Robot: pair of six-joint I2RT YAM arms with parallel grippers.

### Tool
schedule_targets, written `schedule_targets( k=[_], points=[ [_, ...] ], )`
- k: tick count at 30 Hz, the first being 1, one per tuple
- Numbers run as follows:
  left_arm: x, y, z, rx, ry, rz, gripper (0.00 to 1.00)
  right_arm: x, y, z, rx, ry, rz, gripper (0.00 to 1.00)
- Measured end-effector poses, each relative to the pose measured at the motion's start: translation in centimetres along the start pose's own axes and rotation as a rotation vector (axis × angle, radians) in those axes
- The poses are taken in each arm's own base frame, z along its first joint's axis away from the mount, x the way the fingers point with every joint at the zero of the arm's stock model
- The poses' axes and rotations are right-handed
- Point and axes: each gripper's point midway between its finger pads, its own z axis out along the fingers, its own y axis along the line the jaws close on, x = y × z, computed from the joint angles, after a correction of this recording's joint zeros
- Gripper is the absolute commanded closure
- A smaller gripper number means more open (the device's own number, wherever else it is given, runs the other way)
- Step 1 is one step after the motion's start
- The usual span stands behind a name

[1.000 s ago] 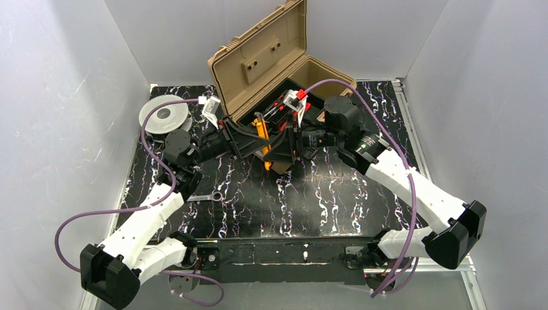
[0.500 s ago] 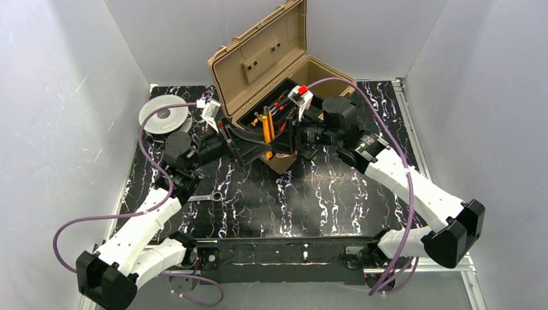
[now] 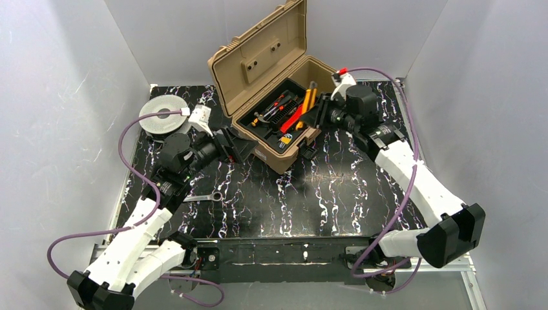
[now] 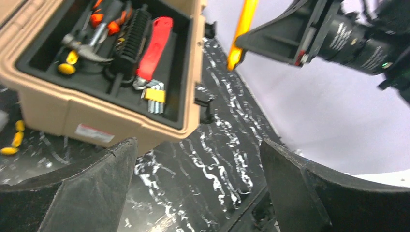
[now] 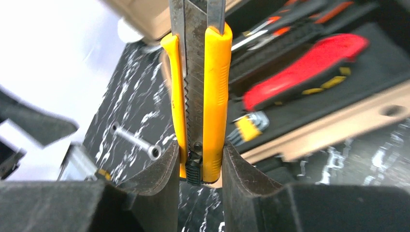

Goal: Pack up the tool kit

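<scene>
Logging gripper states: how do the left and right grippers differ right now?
The left gripper stands wide open and empty; the right gripper is shut on a yellow utility knife. The left sits by the toolbox's near-left wall, the right by its right end. Both have black fingers.

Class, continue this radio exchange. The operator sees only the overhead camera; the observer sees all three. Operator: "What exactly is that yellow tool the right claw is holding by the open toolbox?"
Observer: A yellow box cutter, with its notched metal blade track showing. The right claw pinches it near the black slider.
Operator: Is the other arm carrying anything?
Observer: No. The left claw is wide open, and only bare table shows between its fingers.
Operator: And the small yellow speck inside the toolbox?
Observer: A set of hex keys in a yellow holder, lying at the end of the red handle.
</scene>
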Motion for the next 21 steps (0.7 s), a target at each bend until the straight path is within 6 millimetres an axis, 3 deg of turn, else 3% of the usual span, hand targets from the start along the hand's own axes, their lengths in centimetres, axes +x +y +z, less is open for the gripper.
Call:
schedule_targets(
  k=[5, 9, 18, 21],
  points=[
    [1.0, 2.4, -0.4, -0.107, 0.030, 0.046, 0.02, -2.1, -6.0, 0.6, 0.200, -0.052, 0.044, 0.99],
    [1.1, 3.7, -1.1, -0.176, 0.029, 0.096, 0.02, -4.0, -9.7, 1.4, 0.334, -0.078, 0.001, 0.99],
    [1.1, 7.5, -1.7, -0.376, 0.044, 0.130, 0.02, -8.7, -15.2, 3.8, 0.545, -0.103, -0.344, 0.99],
    [1.2, 8.5, -1.8, -0.429, 0.055, 0.142, 0.02, -10.2, -16.8, 5.5, 0.572, -0.086, -0.455, 0.99]
  ],
)
